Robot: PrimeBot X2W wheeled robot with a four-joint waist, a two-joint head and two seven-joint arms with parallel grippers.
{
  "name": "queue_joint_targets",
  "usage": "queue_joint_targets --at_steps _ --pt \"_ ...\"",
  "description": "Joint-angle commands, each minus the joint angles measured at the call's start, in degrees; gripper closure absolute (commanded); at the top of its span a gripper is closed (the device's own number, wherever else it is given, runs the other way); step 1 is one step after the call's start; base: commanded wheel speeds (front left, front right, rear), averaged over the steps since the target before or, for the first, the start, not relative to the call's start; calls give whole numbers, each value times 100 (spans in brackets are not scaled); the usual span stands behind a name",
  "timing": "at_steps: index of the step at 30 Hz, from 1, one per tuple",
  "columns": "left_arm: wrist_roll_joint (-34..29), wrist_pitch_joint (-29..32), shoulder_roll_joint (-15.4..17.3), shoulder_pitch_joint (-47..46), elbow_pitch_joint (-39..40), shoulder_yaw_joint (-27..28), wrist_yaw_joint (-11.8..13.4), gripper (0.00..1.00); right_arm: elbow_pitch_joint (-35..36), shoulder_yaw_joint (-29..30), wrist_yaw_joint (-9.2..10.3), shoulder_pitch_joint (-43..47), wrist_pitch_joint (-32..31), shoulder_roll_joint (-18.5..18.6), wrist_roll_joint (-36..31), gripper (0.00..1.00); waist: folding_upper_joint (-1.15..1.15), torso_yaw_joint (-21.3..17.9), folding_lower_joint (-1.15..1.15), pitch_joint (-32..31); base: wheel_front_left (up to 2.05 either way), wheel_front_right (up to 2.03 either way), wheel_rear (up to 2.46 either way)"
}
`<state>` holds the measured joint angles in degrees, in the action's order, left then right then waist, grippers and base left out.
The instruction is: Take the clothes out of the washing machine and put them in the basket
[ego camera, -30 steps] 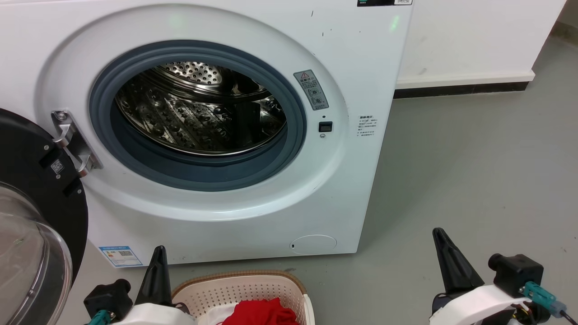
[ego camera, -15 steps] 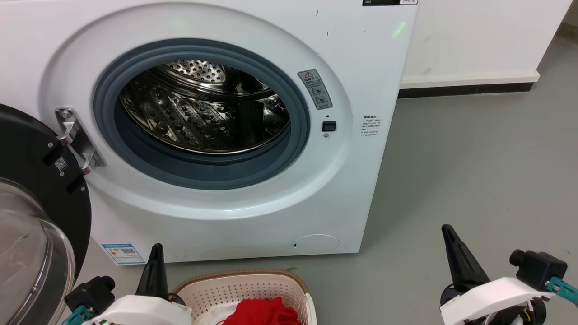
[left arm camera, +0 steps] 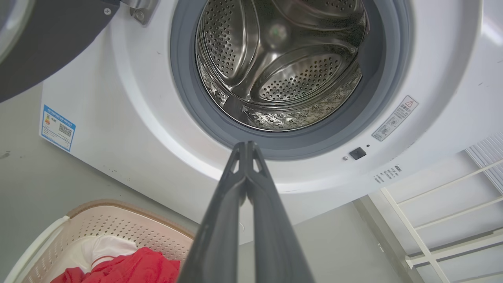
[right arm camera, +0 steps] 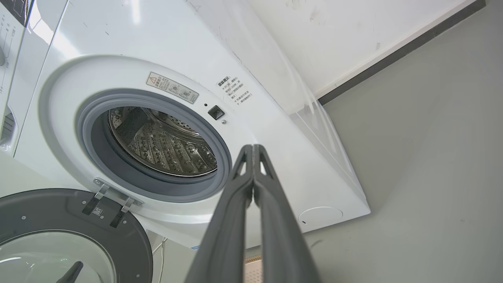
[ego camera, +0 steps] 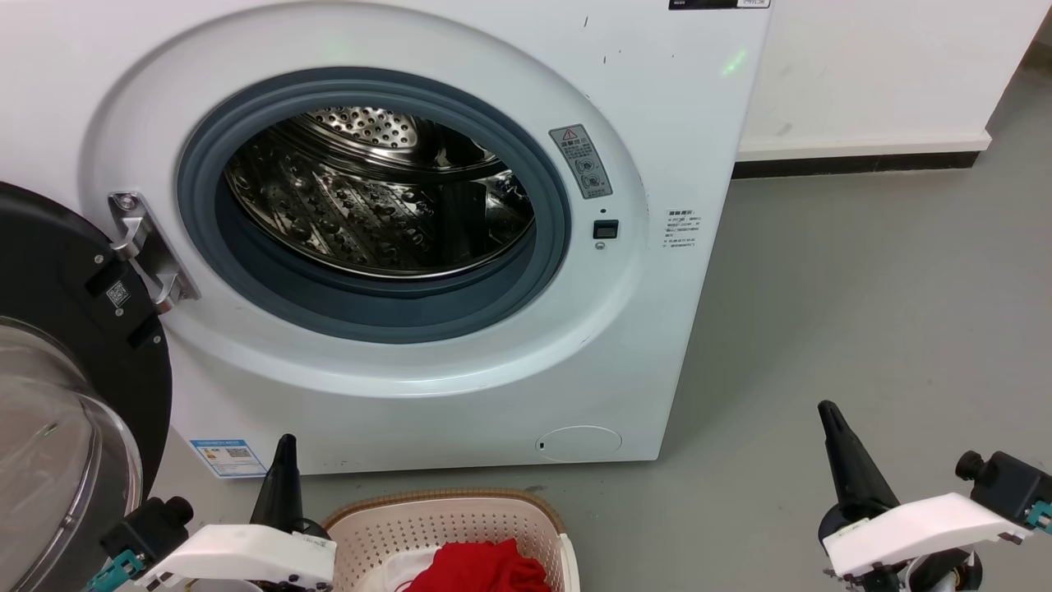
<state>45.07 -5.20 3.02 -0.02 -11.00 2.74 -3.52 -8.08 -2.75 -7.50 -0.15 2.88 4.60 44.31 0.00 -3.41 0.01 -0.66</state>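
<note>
The grey floor [ego camera: 863,288] bears the washing machine [ego camera: 394,386] and, near it, the basket [ego camera: 444,524].

We carry our left hand [ego camera: 285,452] and right hand [ego camera: 828,415] low and well apart, both pointing up in the head view, each with its two dark fingers [left arm camera: 220,220] pressed together, empty.

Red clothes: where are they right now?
In the head view the red clothes lie inside the basket at the bottom centre, before the washing machine, just right of the left gripper.
</note>
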Motion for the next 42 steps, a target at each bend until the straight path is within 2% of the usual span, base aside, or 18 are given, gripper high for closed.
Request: queue_joint_targets --at_steps 1,20,42 --pt "184 37 13 -152 46 39 -32 100 29 28 0 -198 -36 45 211 100 0 5 0 1 0 0 0" --pt "1528 378 5 -312 -56 143 -148 100 -149 186 0 -314 -216 65 1669 100 0 81 0 20 0 0 0" --pt "2818 712 -3 -452 -158 247 -257 100 -323 369 1 -446 -414 60 3035 100 0 169 0 42 0 0 0"
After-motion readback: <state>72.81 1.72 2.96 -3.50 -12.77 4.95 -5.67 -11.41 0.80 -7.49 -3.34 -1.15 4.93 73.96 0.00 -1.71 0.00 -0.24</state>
